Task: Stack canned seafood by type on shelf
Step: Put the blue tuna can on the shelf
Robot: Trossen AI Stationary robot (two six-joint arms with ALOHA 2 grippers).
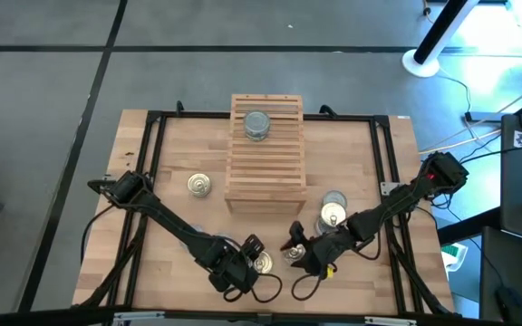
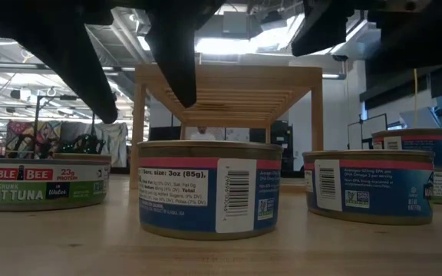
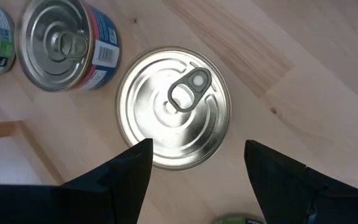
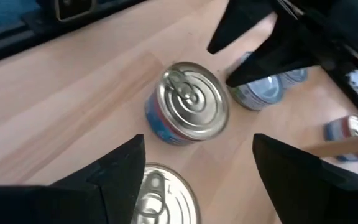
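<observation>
Shelf: light-wood slatted rack (image 1: pixel 265 154), mid-table.
Cans: short round tins; one (image 1: pixel 256 125) atop rack, others (image 1: pixel 199 185) upright on tabletop.

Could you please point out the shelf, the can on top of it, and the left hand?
shelf (image 1: pixel 265 172), high view, bare slats.
can on the shelf (image 1: pixel 256 125), high view, lid.
left hand (image 1: pixel 254 252), high view, between its fingertips.

overhead, table-level and two close downward wrist views, all sharing the cans (image 1: pixel 263 263)

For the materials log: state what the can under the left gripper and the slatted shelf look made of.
Can: looks like metal, a shiny silver lid with pull tab and pressed rings.
Shelf: apparently pale unfinished wood, matte parallel slats; grain too small to confirm.
</observation>
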